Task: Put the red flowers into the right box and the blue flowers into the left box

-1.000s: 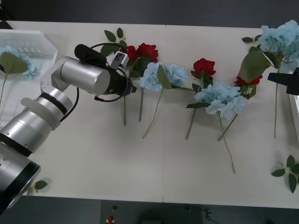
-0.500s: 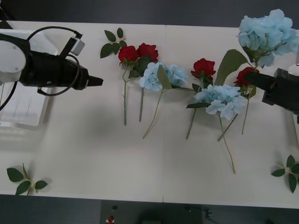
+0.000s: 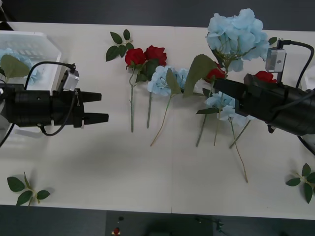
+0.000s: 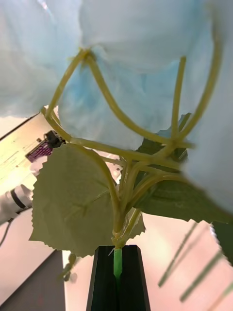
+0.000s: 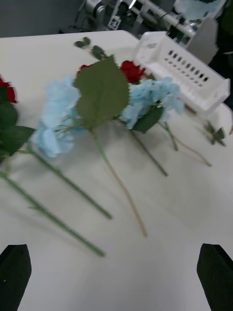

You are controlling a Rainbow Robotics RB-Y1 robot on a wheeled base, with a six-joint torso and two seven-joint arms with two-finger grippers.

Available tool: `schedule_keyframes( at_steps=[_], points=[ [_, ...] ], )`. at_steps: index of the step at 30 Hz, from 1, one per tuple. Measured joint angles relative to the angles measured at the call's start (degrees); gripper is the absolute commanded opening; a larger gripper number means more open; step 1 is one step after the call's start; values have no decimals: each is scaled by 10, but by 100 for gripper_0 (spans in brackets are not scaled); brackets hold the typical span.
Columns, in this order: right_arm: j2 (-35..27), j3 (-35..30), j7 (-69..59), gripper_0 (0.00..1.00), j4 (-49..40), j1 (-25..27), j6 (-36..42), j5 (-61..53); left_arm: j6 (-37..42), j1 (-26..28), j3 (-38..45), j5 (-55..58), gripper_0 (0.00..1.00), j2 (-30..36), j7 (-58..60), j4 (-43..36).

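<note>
The white bench is spanned by a row of flowers laid with blooms toward the far edge and stems toward the robot. At the left end, the left box is seen with one blue cluster inside. A blue flower is held aloft over the row by the right tool, clenched on its stem, the bloom pointing away from the tool toward the far edge. Two red flowers lie side by side beside a blue one. The left tool is released, hovering near the left box.
</note>
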Motion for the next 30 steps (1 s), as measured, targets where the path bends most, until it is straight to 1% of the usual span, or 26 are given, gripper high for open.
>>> schedule_keyframes(
  at_steps=[7,11,18,26,27,28,29,30],
  points=[
    [11,71,0,0,0,-58,-34,15,33,19,-3,35,100,-126,0,0],
    [11,97,0,0,0,-77,-48,17,33,24,-40,70,100,-173,0,0],
    [27,105,0,0,0,-83,-54,57,11,24,-98,70,100,-216,0,0],
    [47,105,0,0,0,-84,-52,78,-26,24,-128,70,100,-233,0,0],
    [47,105,0,0,0,-84,-51,78,-32,24,-130,70,99,-233,0,0],
    [47,105,0,0,0,-84,-49,78,-38,24,-133,70,87,-233,0,0],
    [47,105,0,0,0,-84,-46,78,-46,24,-136,70,49,-233,0,0],
    [47,105,0,0,0,-84,-44,78,-53,24,-138,70,28,-233,0,0]
  ],
)
